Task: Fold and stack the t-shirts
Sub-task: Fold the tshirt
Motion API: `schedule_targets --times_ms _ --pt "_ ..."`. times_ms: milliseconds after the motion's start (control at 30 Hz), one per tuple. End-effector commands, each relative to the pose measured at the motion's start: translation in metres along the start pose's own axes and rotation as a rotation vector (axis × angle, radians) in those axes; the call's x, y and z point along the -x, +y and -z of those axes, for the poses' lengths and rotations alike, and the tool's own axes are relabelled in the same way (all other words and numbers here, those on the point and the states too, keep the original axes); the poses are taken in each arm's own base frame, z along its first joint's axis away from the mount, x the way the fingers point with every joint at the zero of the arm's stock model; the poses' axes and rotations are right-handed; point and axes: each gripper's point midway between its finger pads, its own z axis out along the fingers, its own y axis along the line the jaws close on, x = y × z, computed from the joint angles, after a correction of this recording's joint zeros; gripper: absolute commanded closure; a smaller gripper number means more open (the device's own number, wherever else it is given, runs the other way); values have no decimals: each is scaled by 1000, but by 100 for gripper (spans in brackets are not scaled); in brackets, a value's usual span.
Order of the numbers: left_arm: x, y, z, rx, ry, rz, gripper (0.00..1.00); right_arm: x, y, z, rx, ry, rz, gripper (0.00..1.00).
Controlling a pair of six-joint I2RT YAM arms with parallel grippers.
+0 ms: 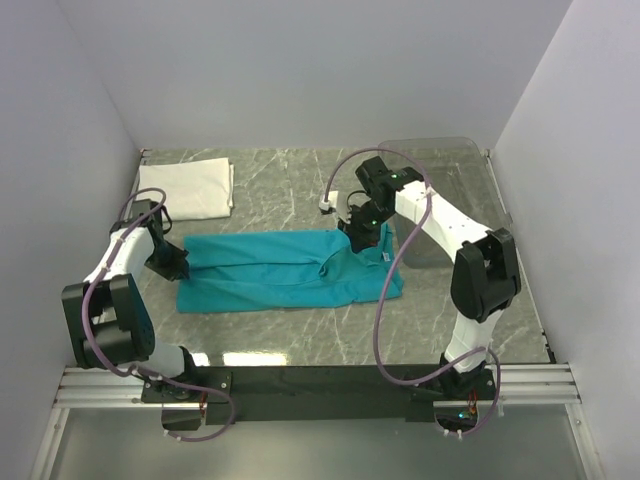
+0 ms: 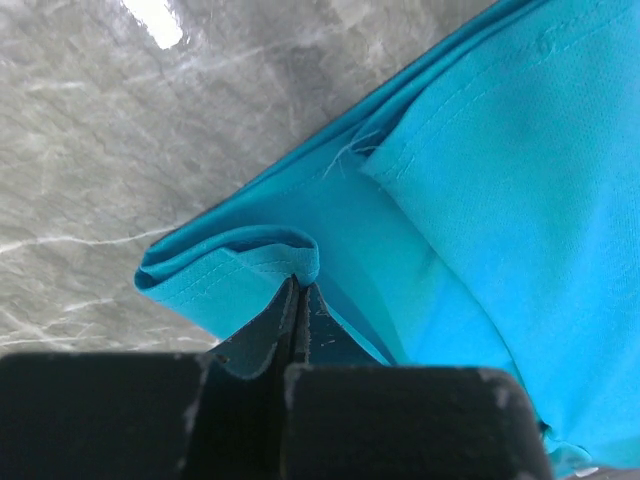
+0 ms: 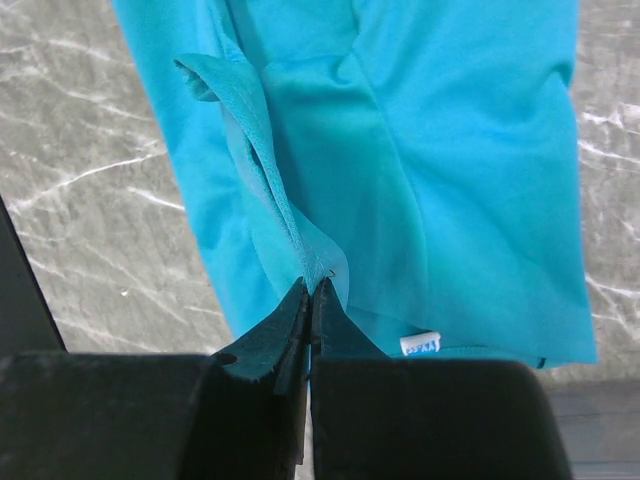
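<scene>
1. A teal-blue t-shirt (image 1: 290,272) is shown lying as a long band across the middle of the marbled counter (image 1: 300,190), folded lengthwise and stretched between the two arms.
2. A white t-shirt (image 1: 187,188) is seen already folded at the far left corner of the counter, well apart from the teal one.
3. The left hand (image 2: 299,288) is closed completely on a doubled hem corner at the teal shirt's left end, with cloth pinched between the fingertips.
4. The right hand (image 3: 310,292) is likewise closed tight, on a thin raised ridge of teal cloth at the right end, near the small neck label (image 3: 420,344).
5. The cloth is judged to be light, soft and limp. It can be expected to sag between the two grips, and the layers may slide apart if only the top one is caught.
6. Hold is best taken at hems and folded edges, through every layer, with both ends kept level.
7. A clear plastic bin (image 1: 450,160) is seen at the far right.
</scene>
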Motion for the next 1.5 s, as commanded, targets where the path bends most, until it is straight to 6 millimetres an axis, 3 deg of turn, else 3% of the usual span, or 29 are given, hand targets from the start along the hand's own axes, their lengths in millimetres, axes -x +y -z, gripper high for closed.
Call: schedule_targets --times_ms 0,633,1467 --pt "19 -10 3 -11 -61 -29 99 13 -13 5 -22 -44 -13 100" --pt "26 -14 -6 11 -58 -63 99 24 -51 -14 -54 -46 -125 100" --pt "33 -21 -14 19 -56 -81 99 14 -85 -35 -123 -21 -288 100"
